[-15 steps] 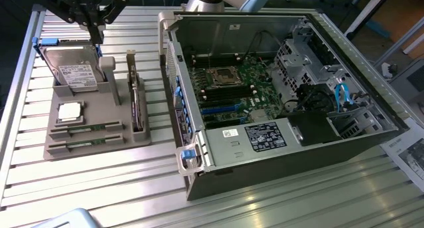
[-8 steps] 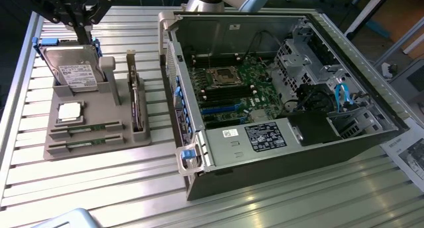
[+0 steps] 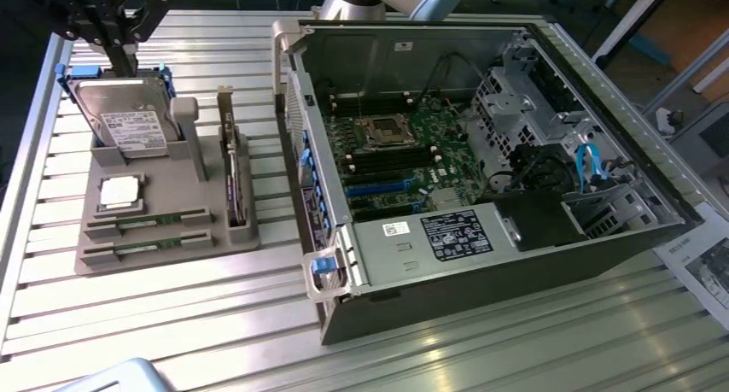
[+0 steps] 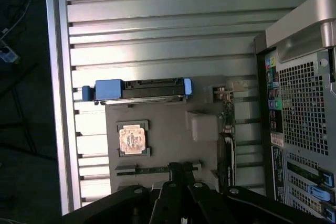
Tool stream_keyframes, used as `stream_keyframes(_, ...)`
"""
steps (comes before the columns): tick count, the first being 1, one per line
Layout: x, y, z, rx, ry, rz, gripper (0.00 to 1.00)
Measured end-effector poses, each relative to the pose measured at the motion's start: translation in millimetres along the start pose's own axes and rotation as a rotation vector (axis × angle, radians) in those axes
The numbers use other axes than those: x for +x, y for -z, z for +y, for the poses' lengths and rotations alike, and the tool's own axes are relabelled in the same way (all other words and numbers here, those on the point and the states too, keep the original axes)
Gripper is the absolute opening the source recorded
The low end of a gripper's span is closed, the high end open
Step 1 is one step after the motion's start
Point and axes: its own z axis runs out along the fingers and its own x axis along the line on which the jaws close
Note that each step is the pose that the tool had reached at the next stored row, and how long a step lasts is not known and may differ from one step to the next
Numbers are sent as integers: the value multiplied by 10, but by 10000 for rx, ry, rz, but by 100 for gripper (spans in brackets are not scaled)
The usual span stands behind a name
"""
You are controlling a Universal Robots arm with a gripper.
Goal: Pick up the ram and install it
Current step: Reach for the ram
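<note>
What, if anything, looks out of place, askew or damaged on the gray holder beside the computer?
Nothing stands out. Both ram sticks lie straight in their slots on the gray holder, the processor chip sits flat in its recess, and the card stands upright on edge.
</note>
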Motion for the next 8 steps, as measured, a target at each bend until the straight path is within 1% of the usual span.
stream_keyframes(2, 23, 0, -2, 0, 0, 0, 10)
stream_keyframes(8, 25, 1, -4, 1, 0, 0, 10)
